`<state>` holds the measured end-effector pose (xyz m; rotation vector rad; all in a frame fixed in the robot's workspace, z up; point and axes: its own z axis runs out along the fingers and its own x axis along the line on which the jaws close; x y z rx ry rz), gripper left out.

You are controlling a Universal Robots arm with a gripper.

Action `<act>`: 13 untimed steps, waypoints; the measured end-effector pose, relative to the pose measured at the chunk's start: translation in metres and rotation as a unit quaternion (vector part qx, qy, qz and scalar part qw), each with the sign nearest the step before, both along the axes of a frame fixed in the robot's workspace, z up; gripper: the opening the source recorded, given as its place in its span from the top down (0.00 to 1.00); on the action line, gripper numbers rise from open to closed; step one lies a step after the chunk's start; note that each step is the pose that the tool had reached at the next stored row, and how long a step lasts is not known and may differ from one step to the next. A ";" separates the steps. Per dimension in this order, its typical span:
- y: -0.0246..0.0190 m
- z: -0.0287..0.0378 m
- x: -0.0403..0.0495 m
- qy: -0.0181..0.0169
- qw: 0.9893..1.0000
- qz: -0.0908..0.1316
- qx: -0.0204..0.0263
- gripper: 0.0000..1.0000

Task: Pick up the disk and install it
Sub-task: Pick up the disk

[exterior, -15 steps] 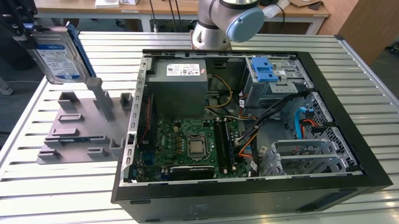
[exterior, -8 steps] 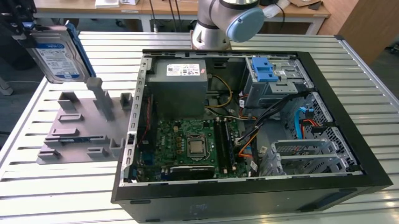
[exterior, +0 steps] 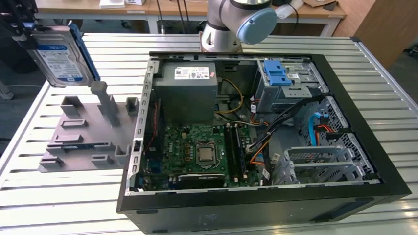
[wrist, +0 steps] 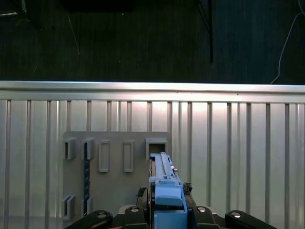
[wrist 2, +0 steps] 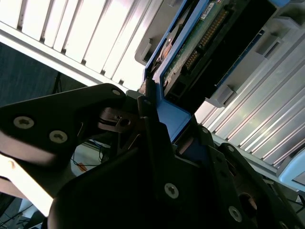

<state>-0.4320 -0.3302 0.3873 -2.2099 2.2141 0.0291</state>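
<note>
Gripper [wrist: 167, 210] pinches the disk [exterior: 62, 56] by one short end, fingers pressed against the blue bracket; in both wrist views the blue plastic sits clamped between the dark fingers [wrist 2: 157, 143]. The disk hangs on edge in the air, label toward the exterior camera, at the exterior view's far left; it is over the grey slotted stand [exterior: 85, 132], lower corner near the stand's tall post, contact not clear. In the first wrist view the disk is seen edge-on above the stand [wrist: 114, 157], in line with an empty slot [wrist: 156, 145]; I judge that slot to be where it stood, so pick-up looks done and install not yet.

End grip likely chosen so the long bracket sides stay free for sliding into a bay; on-edge pose matches how the stand's slots hold parts upright. The computer case [exterior: 261, 200] lies on its side on the slatted table [exterior: 58, 196], side panel off, so the inside is open from above; the blue-latched drive cage [exterior: 287, 78] sits in the far corner beside the power supply box [exterior: 189, 90], well apart from the disk. Arm base [exterior: 235, 24] stands behind the case.
</note>
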 end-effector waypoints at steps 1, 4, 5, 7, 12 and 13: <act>0.0000 0.0001 0.0000 0.000 1.000 0.000 0.000 0.64; 0.0000 0.0004 0.0000 0.000 1.000 0.000 0.000 0.64; 0.0000 0.0004 0.0000 0.000 1.000 0.000 0.000 0.64; 0.0000 0.0009 0.0000 0.000 1.000 0.000 0.000 0.64; 0.0000 0.0025 0.0000 0.000 1.000 0.000 0.000 0.64; 0.0000 0.0028 0.0000 0.000 1.000 0.000 0.000 0.64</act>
